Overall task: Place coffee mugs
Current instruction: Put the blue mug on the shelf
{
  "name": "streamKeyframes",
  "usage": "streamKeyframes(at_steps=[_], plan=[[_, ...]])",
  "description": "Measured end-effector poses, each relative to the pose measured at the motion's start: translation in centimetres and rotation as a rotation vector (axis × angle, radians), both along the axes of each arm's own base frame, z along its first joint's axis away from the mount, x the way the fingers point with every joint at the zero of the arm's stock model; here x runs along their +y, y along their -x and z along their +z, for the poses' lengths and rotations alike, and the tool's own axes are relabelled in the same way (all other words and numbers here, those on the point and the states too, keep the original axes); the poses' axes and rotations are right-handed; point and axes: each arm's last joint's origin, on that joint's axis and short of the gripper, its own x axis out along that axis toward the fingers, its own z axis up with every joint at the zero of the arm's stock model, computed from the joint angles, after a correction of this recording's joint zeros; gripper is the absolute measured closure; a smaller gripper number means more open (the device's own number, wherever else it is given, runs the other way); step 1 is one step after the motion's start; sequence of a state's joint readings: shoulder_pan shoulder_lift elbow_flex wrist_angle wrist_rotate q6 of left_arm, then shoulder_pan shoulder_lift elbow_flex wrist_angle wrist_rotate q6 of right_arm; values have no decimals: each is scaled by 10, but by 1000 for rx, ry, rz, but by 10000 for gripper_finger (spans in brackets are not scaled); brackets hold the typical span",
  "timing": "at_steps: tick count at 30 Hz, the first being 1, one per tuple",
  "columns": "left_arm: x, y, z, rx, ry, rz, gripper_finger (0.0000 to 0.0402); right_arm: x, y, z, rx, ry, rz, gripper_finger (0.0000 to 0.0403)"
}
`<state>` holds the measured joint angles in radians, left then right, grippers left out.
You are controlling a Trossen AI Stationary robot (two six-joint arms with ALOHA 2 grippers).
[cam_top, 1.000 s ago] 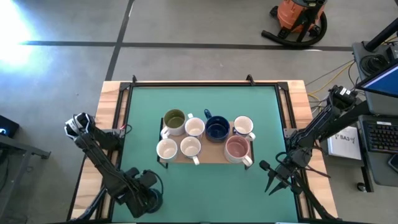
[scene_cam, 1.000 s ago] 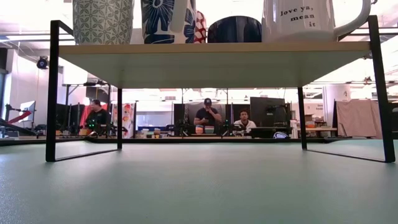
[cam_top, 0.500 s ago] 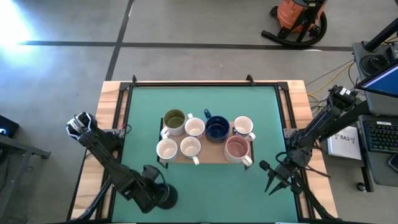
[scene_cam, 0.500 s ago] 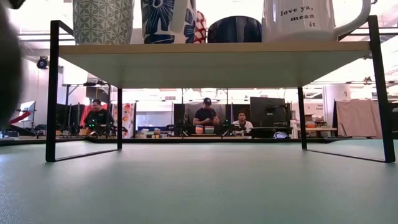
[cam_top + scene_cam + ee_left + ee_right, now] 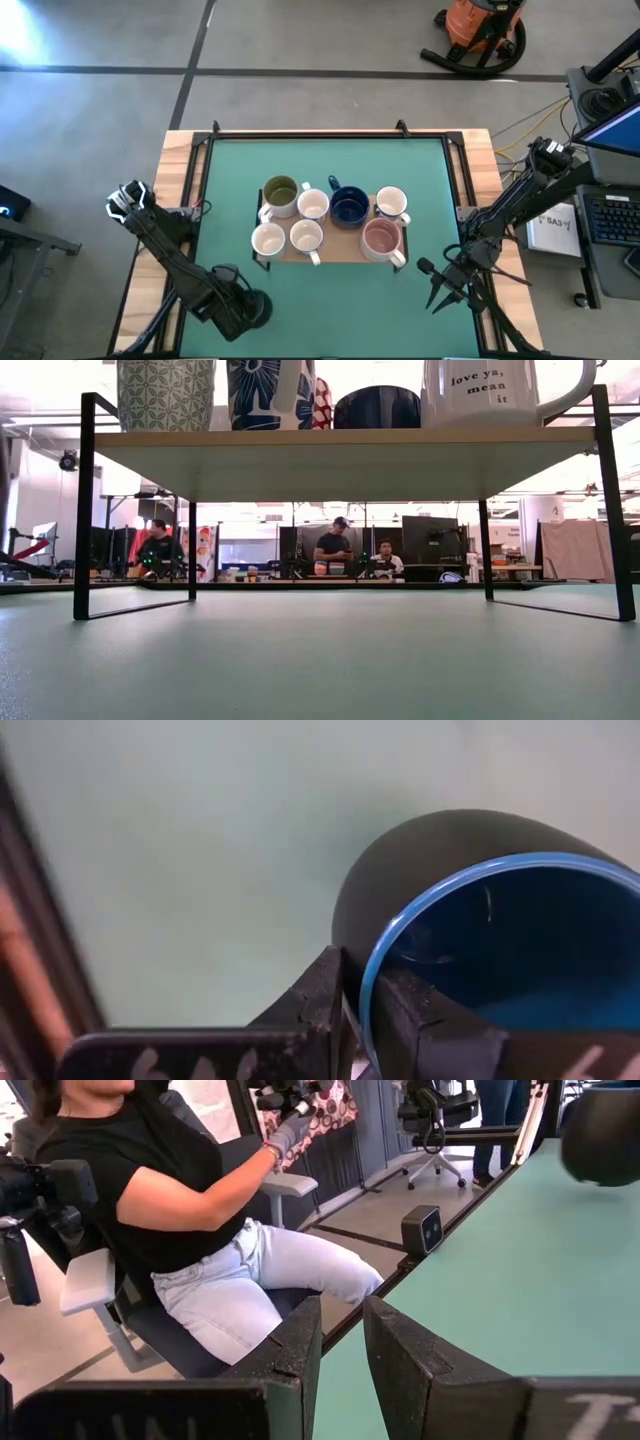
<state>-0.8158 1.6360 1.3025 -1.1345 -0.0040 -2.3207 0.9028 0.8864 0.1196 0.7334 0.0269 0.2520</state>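
Note:
A dark navy coffee mug [image 5: 430, 860] with a blue inside is at the table's near left corner, with my left gripper [image 5: 245, 312] shut on it from above. The right wrist view shows this mug [image 5: 600, 1135] far off. Several other mugs stand upright on a small wooden-topped rack [image 5: 340, 252] with black legs at mid-table: an olive-inside one [image 5: 281, 192], a navy one [image 5: 349, 207], a pinkish one [image 5: 382, 239] and white ones. My right gripper [image 5: 440, 297] waits open near the right edge with nothing between its fingers. My left gripper pinches the navy mug's rim [image 5: 368, 970], one finger [image 5: 320, 995] outside the wall and the other [image 5: 415, 1015] inside. The fingers come from above, pointing down. The mug is upright, mouth up. Whether its base is clear of the table I cannot tell.
Bare green table [image 5: 330, 300] lies between the rack and the near edge. A seated person [image 5: 180, 1210] is close to the table's near edge, by a small black box [image 5: 422, 1230]. More people [image 5: 335, 545] sit in the room behind.
My left gripper has rolled about its downward line at the near left corner, and the navy mug has swung round with it, first toward the right, then a little back. A dark blur at the low view's left edge half a second ago is almost gone.

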Motion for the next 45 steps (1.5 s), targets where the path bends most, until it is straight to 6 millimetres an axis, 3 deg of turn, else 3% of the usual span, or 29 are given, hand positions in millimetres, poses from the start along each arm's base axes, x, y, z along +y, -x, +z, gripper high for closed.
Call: streamKeyframes(at_steps=[15, 26, 34, 41, 45], plan=[[4, 4, -2, 54, -23, 14, 361, 0, 0, 0, 0, 0, 0, 335], [3, 5, -2, 63, -12, -21, 273, 0, 0, 0, 1, 0, 0, 335], [-5, 13, 19, 44, -26, -416, 260, 0, 0, 0, 0, 0, 1, 335], [-21, 14, 33, -149, -80, -770, 260, 0, 0, 0, 0, -1, 1, 335], [-24, 9, 31, -252, -164, -927, 260, 0, 0, 0, 0, 0, 0, 335]])
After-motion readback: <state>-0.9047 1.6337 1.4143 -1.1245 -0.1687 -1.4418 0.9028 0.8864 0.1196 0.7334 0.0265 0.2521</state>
